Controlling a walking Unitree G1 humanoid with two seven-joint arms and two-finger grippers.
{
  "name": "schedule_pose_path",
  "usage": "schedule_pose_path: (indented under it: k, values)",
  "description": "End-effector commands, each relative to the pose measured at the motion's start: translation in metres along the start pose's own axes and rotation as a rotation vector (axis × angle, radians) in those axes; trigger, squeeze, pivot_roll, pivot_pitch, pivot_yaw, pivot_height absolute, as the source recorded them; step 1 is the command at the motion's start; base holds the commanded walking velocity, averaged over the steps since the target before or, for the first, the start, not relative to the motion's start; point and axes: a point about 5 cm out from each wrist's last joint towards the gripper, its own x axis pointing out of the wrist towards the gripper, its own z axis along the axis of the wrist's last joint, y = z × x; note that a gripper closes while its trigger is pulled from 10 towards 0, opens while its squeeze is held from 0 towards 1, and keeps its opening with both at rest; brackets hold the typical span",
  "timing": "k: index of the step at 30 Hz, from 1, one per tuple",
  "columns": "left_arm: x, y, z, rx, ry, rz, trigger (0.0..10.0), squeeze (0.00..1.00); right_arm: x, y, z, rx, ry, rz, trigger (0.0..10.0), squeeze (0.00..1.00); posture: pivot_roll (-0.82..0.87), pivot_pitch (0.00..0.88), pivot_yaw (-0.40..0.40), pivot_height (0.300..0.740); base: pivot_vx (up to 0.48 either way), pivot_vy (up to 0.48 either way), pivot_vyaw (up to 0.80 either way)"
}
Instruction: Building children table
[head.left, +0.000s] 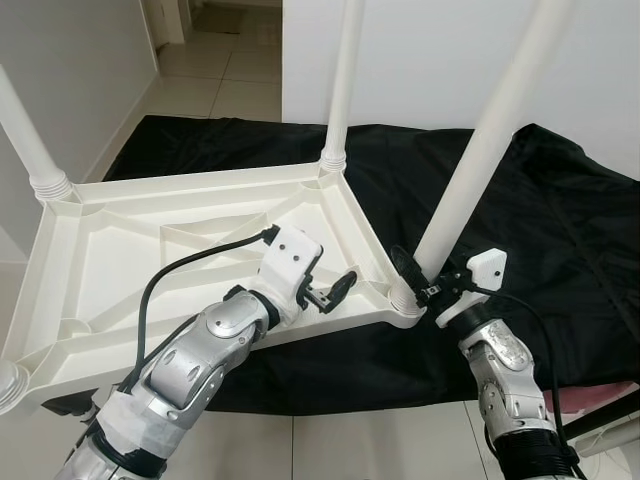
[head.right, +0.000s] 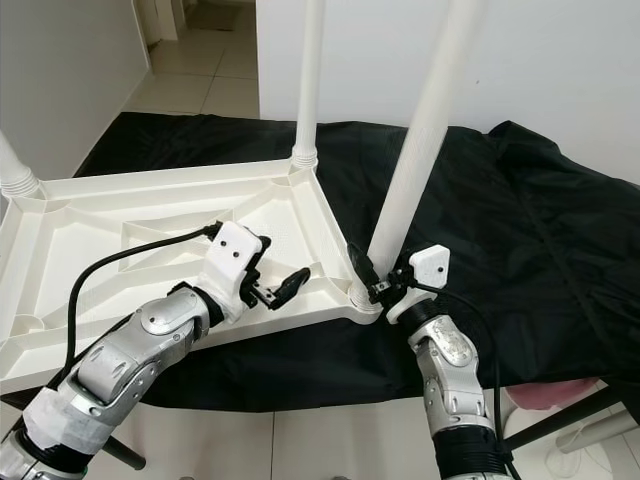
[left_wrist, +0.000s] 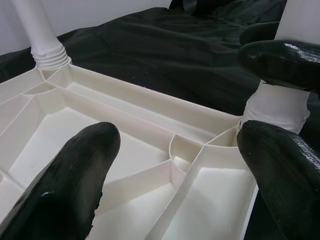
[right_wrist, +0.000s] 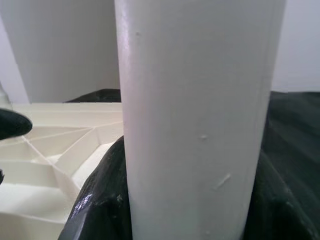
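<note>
A white plastic children's table lies upside down on a black cloth, its ribbed underside facing up. Three legs stand up from its corners: one at the far left, one at the back and a long one at the front right. My right gripper is shut on the front-right leg just above its threaded base, and in the right wrist view the leg stands between the black fingers. My left gripper hovers open over the underside near that corner, nothing between its fingers.
The black cloth spreads to the right and behind the table. A white wall rises close behind, and tiled floor runs off at the back left. Something pink shows under the cloth's edge at lower right.
</note>
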Motion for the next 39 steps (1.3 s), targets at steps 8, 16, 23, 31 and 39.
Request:
schedule_pose_path:
  k: [8, 16, 23, 31, 39]
  values:
    - [-0.001, -0.006, 0.002, 0.003, 0.007, -0.132, 10.0, 0.0, -0.017, 0.007, -0.033, 0.052, 0.158, -0.038, 10.0, 0.0, -0.01, 0.029, -0.023, 0.74, 0.0, 0.0, 0.0]
    - [-0.001, -0.006, 0.003, 0.0, 0.005, -0.13, 10.0, 0.0, -0.019, 0.018, -0.031, 0.019, 0.143, 0.0, 10.0, 0.0, -0.01, 0.031, -0.029, 0.74, 0.0, 0.0, 0.0]
    - [-0.001, -0.007, 0.003, -0.006, 0.004, -0.127, 10.0, 0.0, -0.022, 0.022, -0.032, 0.025, 0.14, -0.033, 10.0, 0.0, -0.01, 0.033, -0.034, 0.74, 0.0, 0.0, 0.0]
    - [0.0, -0.008, 0.003, -0.011, 0.0, -0.126, 10.0, 0.0, -0.014, 0.022, -0.029, -0.056, 0.145, -0.322, 10.0, 0.0, -0.02, 0.033, -0.043, 0.74, 0.0, 0.0, 0.0]
    - [0.0, -0.009, 0.004, -0.017, -0.005, -0.114, 10.0, 0.0, -0.012, 0.038, -0.032, -0.049, 0.147, -0.472, 10.0, 0.0, -0.01, 0.033, -0.058, 0.74, 0.0, 0.0, 0.0]
